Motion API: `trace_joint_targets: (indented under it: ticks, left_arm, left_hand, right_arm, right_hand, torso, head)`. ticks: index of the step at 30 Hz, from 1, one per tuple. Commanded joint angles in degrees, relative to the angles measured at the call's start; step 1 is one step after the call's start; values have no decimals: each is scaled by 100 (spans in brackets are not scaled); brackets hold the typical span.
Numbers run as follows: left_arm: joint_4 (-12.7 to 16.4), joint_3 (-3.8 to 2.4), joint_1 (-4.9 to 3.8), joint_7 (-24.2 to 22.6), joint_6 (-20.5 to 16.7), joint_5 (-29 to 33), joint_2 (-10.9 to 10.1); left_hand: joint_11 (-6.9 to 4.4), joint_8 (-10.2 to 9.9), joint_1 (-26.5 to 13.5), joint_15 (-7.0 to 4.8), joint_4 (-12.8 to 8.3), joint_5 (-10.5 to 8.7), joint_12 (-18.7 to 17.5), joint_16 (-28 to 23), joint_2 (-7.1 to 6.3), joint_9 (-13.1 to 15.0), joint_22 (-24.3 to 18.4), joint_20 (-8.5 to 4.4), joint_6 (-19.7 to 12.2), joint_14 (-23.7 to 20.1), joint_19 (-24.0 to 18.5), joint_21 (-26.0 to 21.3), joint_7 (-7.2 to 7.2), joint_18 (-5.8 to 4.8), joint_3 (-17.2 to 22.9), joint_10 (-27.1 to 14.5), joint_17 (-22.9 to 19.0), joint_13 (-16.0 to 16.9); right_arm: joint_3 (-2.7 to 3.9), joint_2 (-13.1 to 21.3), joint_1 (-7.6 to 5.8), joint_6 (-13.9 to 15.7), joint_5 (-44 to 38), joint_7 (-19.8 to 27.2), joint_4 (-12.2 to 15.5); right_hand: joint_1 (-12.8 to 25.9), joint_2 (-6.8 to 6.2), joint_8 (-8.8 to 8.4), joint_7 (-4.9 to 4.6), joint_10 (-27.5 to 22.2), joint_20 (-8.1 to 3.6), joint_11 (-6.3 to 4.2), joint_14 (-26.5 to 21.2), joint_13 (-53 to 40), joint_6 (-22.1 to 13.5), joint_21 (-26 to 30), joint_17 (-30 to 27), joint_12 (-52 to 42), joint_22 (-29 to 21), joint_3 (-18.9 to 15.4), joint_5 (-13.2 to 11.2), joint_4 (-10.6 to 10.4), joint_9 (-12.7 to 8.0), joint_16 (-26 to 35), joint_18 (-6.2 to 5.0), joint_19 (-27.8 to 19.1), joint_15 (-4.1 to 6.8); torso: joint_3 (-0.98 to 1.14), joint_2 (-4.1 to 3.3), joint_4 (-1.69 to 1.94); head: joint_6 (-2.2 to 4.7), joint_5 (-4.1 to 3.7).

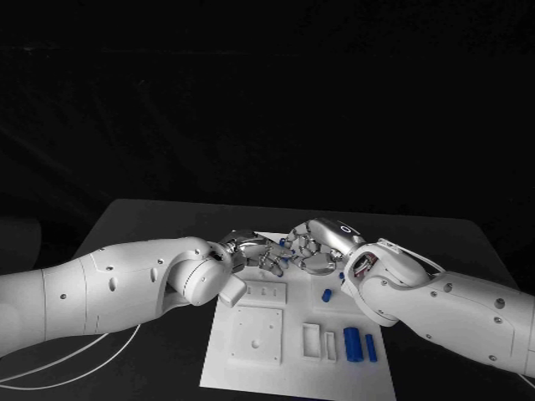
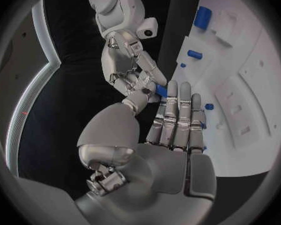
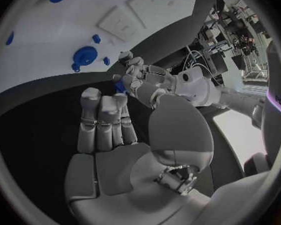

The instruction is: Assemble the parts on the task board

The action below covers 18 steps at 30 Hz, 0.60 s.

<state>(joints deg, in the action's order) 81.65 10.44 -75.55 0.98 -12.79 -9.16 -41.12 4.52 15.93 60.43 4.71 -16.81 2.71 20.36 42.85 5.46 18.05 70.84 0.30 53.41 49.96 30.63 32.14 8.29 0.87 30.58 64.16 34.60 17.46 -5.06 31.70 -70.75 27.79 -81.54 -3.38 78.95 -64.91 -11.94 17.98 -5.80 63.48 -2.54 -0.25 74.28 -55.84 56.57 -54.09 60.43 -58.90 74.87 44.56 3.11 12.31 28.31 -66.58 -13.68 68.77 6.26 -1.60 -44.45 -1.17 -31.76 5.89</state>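
The white task board [image 1: 256, 368] lies in the middle of the table. Both hands meet above its far end. My left hand [image 1: 251, 250] [image 2: 172, 135] pinches a small blue part [image 2: 160, 90] [image 3: 120, 87] between thumb and a finger. My right hand [image 1: 317, 245] [image 3: 109, 135] reaches to the same part with its fingertips [image 2: 154, 78]; whether it grips the part I cannot tell. On the board lie a short blue part [image 1: 327, 295], two blue cylinders [image 1: 354, 341] side by side, and a round blue part [image 3: 85, 55] with small pegs around it.
The board has raised white blocks [image 1: 264, 293] and slots [image 1: 313, 340] on its near half. Both forearms [image 1: 111, 288] cross the board's sides. A white cable [image 1: 63, 363] runs over the table at the near left. Black table top [image 1: 147, 221] surrounds the board.
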Motion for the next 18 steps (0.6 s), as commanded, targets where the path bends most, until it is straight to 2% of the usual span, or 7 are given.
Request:
trace_joint_targets:
  ticks: [1,10,16,18]
  left_arm:
    - [10,-6,-6,-49,158,64,-1]
    - [35,-6,-2,-46,295,184,5]
    - [76,-6,1,-38,390,220,-3]
    - [78,-6,1,-34,395,220,-10]
  left_hand:
    - [20,62,-21,-9,3,19,-20,15,25,1469,-8,39,145,34,15,-26,-115,-87,-22,34,-9,-8]
    - [17,64,-27,-7,4,19,-31,9,29,1465,-10,42,151,33,14,-31,-117,-87,-30,48,-13,-13]
    - [15,64,-28,-6,3,18,-37,7,34,1463,-11,42,154,33,14,-34,-118,-87,-33,56,-15,-16]
    - [15,64,-26,-6,3,18,-40,6,38,1463,-12,42,155,34,14,-36,-119,-87,-33,60,-15,-17]
  right_arm:
    - [0,8,6,147,181,376,-14]
    - [0,9,8,26,57,375,-96]
    - [0,10,9,4,15,285,-170]
    - [0,6,9,-6,16,286,-190]
  right_hand:
    - [20,104,91,34,17,-22,-69,5,16,207,-21,10,-26,14,-13,-31,-44,48,-39,-132,41,83]
    - [56,240,199,110,45,-46,-142,21,42,400,-42,28,-35,39,-58,-31,0,117,-53,-132,50,153]
    - [57,225,198,115,40,-48,-147,14,48,403,-40,30,-31,43,-67,-31,36,121,-50,-132,41,160]
    - [61,182,130,92,25,-48,-131,2,58,286,-29,27,-19,41,-70,-35,64,96,-37,-132,27,148]
  torso:
    - [4,-2,-7]
    - [2,0,0]
    - [0,0,-6]
    - [-1,0,-9]
  head:
    - [2,-3]
    - [-3,-4]
    - [-7,-4]
    - [-11,-1]
